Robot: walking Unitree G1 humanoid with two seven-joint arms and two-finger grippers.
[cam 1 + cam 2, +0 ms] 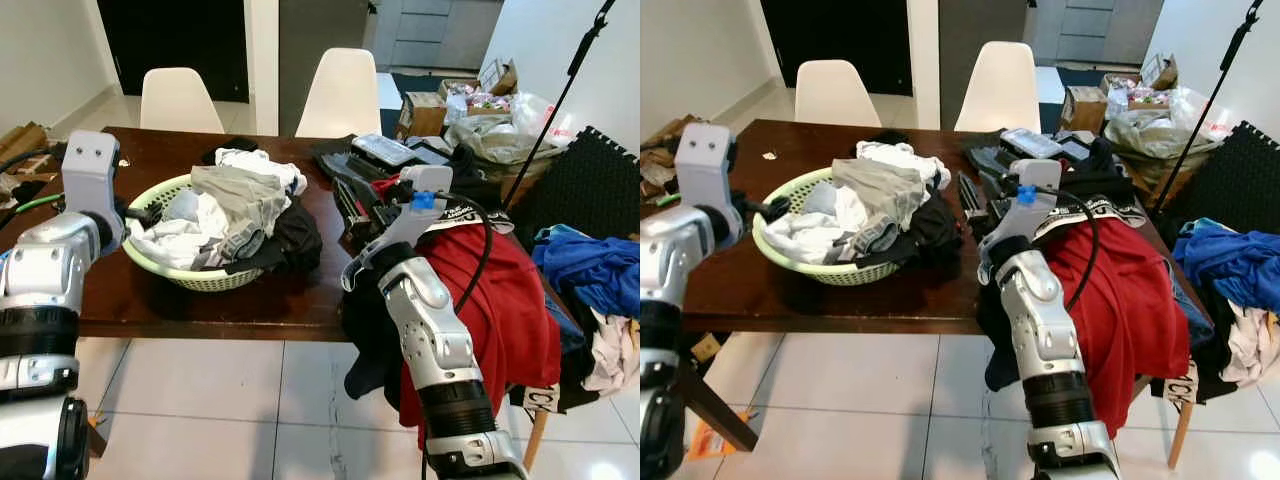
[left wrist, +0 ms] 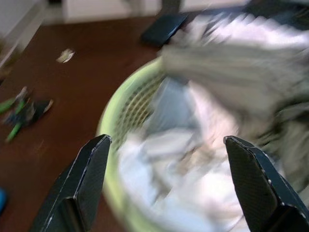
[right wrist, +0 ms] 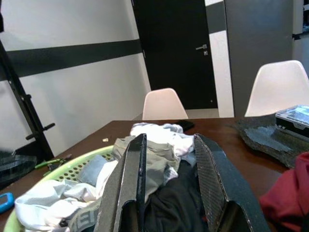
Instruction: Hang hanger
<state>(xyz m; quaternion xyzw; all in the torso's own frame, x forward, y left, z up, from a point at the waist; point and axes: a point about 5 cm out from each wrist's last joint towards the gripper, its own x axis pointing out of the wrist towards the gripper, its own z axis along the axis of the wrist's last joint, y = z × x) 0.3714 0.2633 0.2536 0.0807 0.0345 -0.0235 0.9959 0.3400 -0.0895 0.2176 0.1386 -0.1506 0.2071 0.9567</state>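
Green laundry basket (image 1: 160, 262) w/ clothes, just beyond left claw (image 2: 166, 159).

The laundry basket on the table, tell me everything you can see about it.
The laundry basket is round, pale green plastic with a perforated wall. It sits upright on the dark wooden table, near the front edge, heaped above its rim with white, grey and black clothes, some spilling over the right side. The left end effector is open, pointing at its rim; the right end effector points toward it.
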